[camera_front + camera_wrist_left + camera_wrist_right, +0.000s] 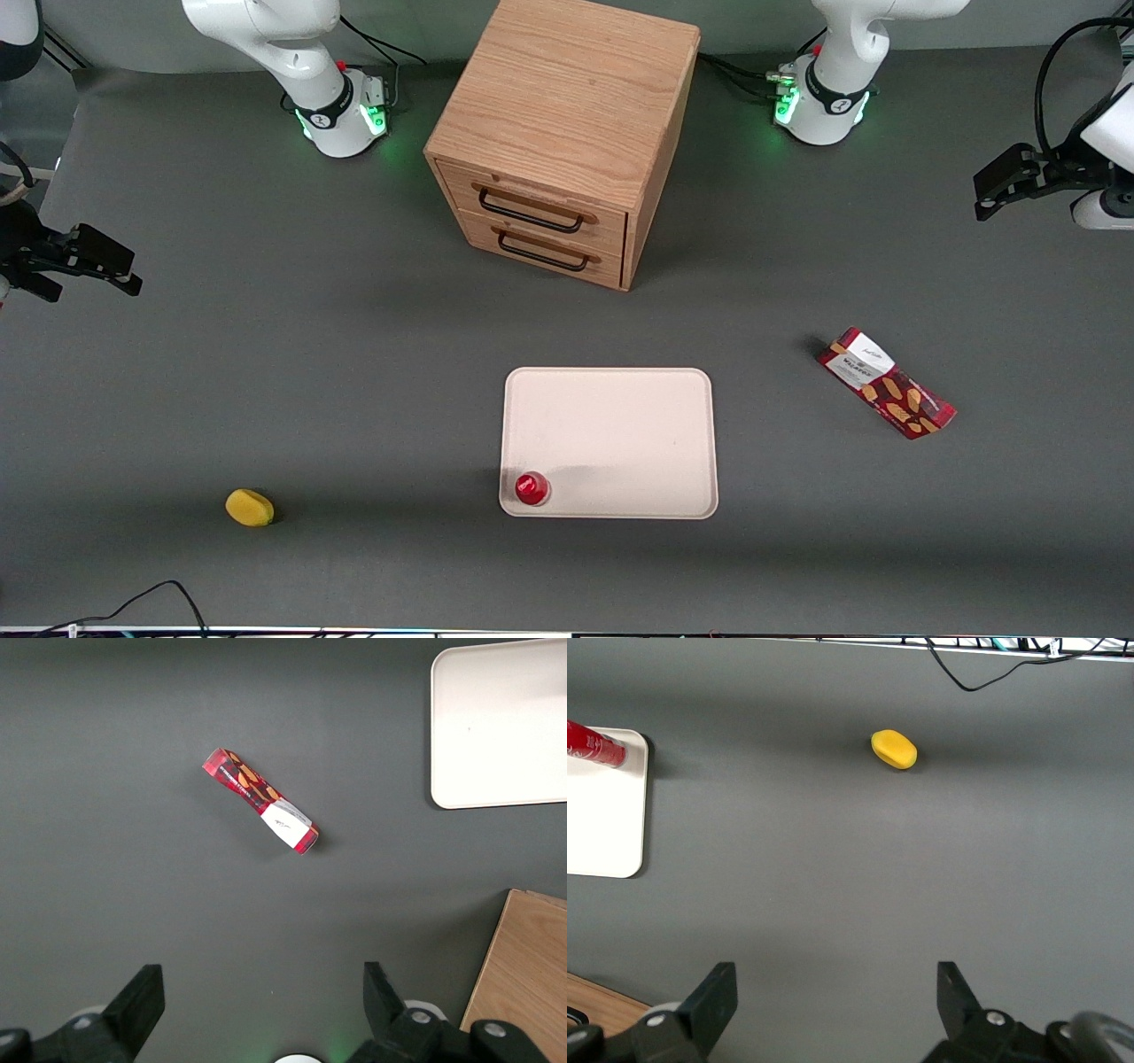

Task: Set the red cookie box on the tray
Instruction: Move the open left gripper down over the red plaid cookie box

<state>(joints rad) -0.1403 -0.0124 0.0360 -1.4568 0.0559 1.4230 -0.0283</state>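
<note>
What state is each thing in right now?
Red cookie box: flat on the table, off the tray.
Tray: holds only a small red object.
Gripper: open, raised, holding nothing.
Both drawers: shut.
Yellow object: on the table.

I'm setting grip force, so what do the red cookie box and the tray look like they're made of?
The red cookie box looks like thin printed cardboard: sharp folded edges, slightly glossy printed faces. The tray is probably matte molded plastic: uniform cream, rounded corners, low rim; the look alone doesn't settle it. The gripper hangs above the table away from the box, jaws open.
</note>
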